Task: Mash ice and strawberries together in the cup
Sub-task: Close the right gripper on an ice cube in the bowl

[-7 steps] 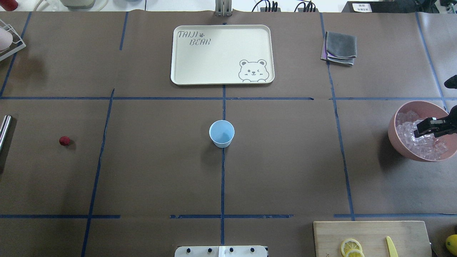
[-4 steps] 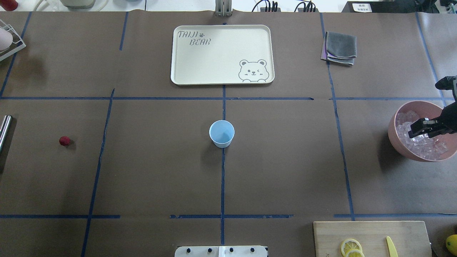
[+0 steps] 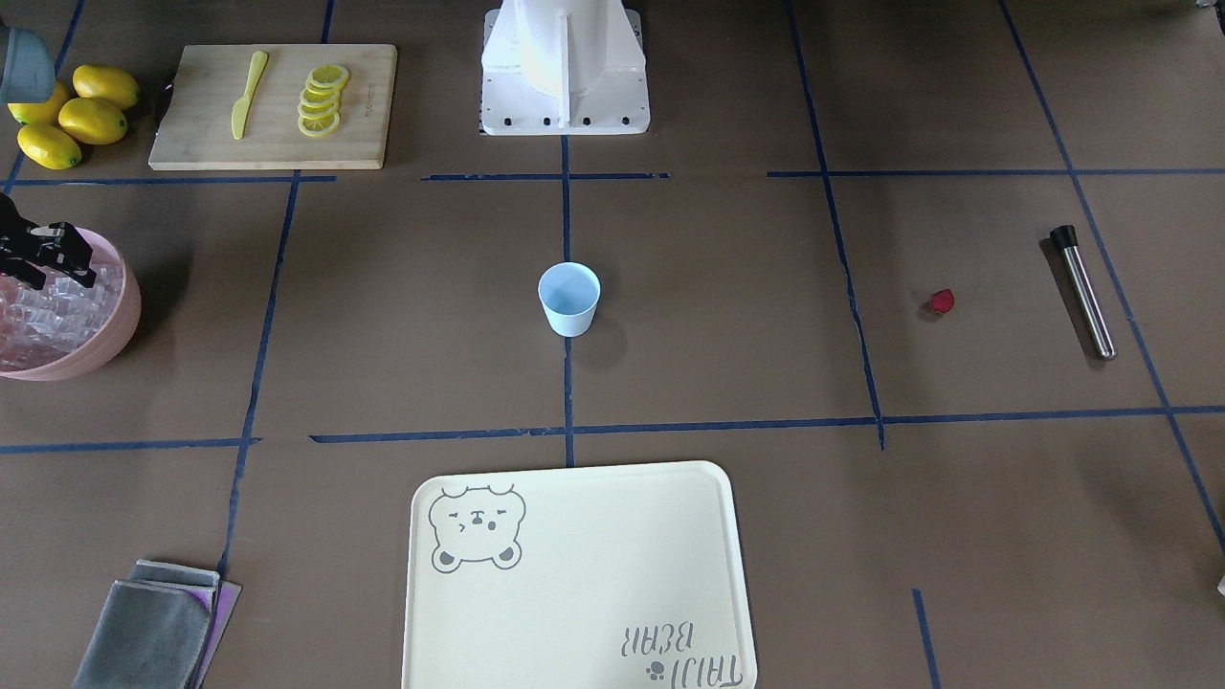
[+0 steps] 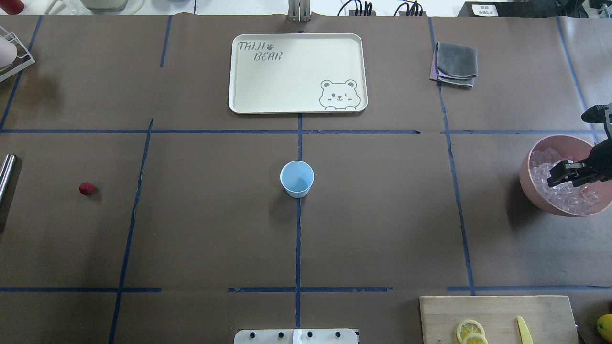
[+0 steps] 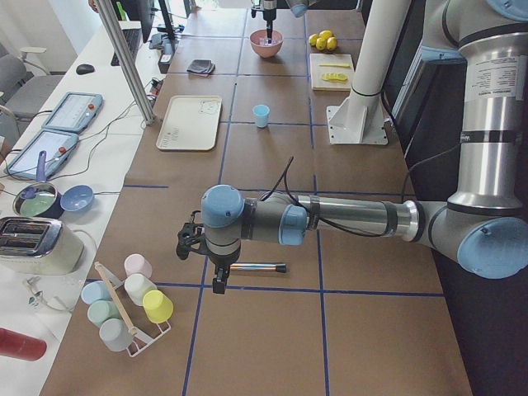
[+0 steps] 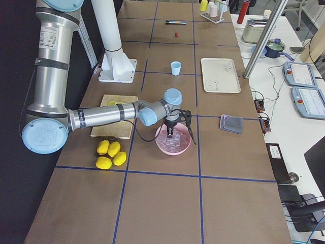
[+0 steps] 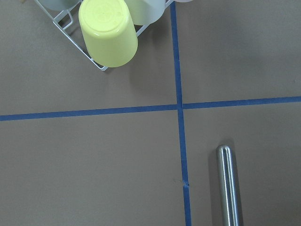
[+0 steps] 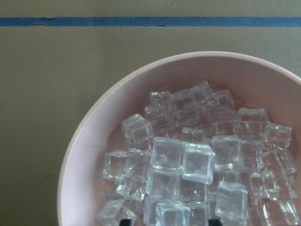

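Note:
The pale blue cup (image 4: pixel 297 178) stands upright at the table's middle; it also shows in the front view (image 3: pixel 569 299). A small dark-red strawberry (image 4: pixel 86 188) lies far to the left on the table. Clear ice cubes (image 8: pixel 188 160) fill a pink bowl (image 4: pixel 530 191) at the right edge. My right gripper (image 4: pixel 554 175) hangs open just over the ice, with nothing between its fingers. My left gripper (image 5: pixel 216 285) shows only in the exterior left view, above the table by a metal rod (image 7: pixel 229 188); I cannot tell if it is open or shut.
A cream bear tray (image 4: pixel 296 71) lies behind the cup and a folded grey cloth (image 4: pixel 455 63) at the back right. A cutting board (image 4: pixel 497 315) with lemon slices and a yellow knife lies front right, with whole lemons (image 3: pixel 72 115) beside it. A rack of cups (image 7: pixel 108 33) stands far left.
My right gripper has moved down a little over the ice bowl and stays open. The cup and strawberry have not moved.

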`<state>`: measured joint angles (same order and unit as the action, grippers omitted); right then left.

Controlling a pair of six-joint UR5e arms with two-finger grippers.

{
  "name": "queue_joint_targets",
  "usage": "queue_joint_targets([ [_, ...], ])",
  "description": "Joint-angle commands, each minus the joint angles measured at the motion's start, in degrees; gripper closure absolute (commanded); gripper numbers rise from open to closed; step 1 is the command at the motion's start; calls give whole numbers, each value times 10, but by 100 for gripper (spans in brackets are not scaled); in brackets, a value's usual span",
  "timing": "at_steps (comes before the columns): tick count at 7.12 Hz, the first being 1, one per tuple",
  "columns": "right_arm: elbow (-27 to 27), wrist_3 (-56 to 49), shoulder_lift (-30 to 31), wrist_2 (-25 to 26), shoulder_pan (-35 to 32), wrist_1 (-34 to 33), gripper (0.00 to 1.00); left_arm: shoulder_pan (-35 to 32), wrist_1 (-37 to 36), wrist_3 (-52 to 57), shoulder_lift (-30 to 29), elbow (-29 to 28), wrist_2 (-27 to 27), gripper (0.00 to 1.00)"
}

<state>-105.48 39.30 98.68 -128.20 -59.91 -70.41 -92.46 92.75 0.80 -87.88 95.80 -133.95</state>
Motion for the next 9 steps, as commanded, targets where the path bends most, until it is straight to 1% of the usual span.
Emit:
queue_joint_targets([
  [1, 1, 3, 0, 0, 3, -4, 38, 0, 0, -1, 0, 0, -1, 0],
  [2, 11, 3, -2, 0, 3, -1, 38, 0, 0, 0, 0, 0, -2, 0],
  [5, 14, 4, -2, -1, 7, 1, 39, 0, 0, 0, 0, 0, -2, 0],
  [6, 14, 4, -2, -1, 7, 1, 43, 0, 0, 0, 0, 0, -2, 0],
  [7, 14, 4, -3, -1, 7, 1, 49, 0, 0, -1, 0, 0, -2, 0],
  [9, 12, 3, -4, 1, 6, 2, 65, 0, 0, -1, 0, 0, -3, 0],
])
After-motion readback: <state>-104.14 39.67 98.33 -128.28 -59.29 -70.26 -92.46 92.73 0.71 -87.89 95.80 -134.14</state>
